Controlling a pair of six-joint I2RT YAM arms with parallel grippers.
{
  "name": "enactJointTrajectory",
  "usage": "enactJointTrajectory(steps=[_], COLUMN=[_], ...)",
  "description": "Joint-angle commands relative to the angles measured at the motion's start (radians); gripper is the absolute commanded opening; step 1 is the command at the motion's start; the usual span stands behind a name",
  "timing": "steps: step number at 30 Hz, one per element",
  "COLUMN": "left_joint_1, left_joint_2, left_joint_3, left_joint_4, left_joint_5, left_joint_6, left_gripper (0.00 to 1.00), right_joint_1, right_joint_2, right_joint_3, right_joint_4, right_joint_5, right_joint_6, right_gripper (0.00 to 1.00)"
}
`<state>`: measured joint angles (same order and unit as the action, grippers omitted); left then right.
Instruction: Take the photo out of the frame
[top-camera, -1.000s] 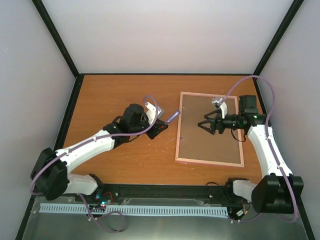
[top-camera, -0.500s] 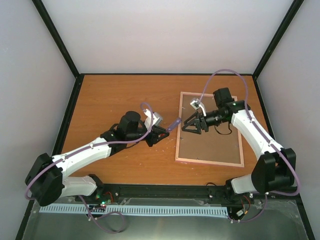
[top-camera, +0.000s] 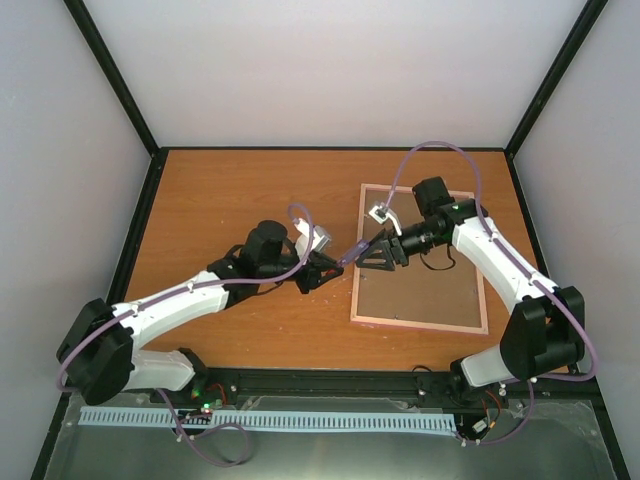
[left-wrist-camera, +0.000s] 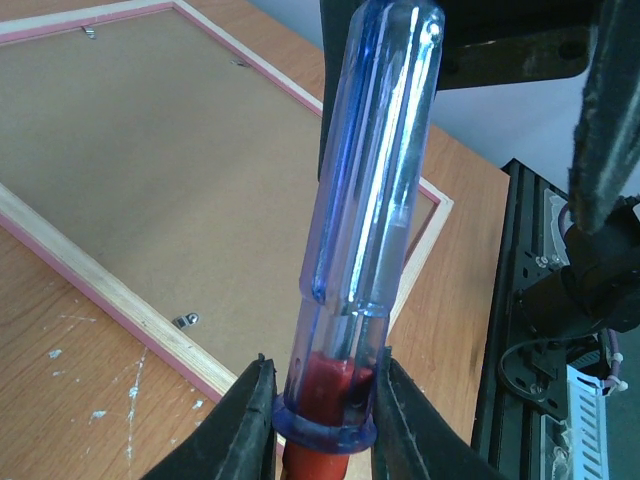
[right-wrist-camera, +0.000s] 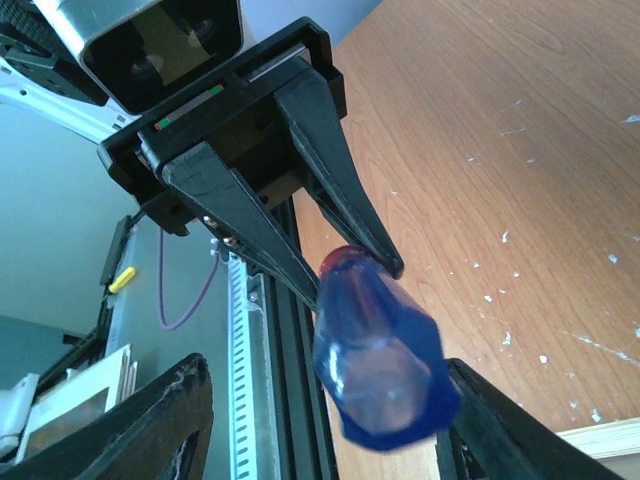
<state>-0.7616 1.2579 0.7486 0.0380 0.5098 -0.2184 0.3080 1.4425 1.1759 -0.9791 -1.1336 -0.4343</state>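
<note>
Pale walls enclose orange table bearing face-down frame.

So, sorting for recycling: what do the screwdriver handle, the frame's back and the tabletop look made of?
The translucent blue screwdriver handle looks like glossy clear plastic: a red core shows through. The frame's flat brown back panel looks like matt hardboard, edged in pale bare wood. The orange-brown tabletop looks like wood-grain laminate or veneer, flecked with pale scuffs.

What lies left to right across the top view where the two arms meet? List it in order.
left gripper → blue-handled screwdriver → right gripper. The frame spans under the right gripper, so it is left out.
</note>
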Motion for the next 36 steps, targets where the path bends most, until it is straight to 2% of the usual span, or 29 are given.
enactJointTrajectory(steps=[1,12,27,33,36], left_joint_1=[-0.014,-0.016,-0.016,-0.015,-0.016], left_joint_2=[0.023,0.037,0.048,0.06,0.064], left_joint_3=[0.063,0.095,0.09,0.098,0.1], left_joint_4=[0.046,0.002,-0.013,-0.014,-0.016], left_joint_5=[0.02,0.008,0.009,0.01,0.005], left_joint_6=[0.012,0.028,0.04,0.045,0.045], left_gripper=[0.01,0.01,0.01,0.01,0.01], right_joint_1=[0.022,0.045,0.051,0.051,0.051], right_joint_2=[0.016,0.044,0.068,0.071,0.066], right_joint_3=[0.025,0.036,0.036,0.035,0.032], right_joint_4=[0.033,0.085,0.131,0.134,0.131], right_joint_5=[-0.004,0.015,0.013,0.029,0.037], right_joint_6=[0.042,0.073,0.12,0.122,0.118], right_gripper=[0.59,0.46,0.39,0.3,0.22])
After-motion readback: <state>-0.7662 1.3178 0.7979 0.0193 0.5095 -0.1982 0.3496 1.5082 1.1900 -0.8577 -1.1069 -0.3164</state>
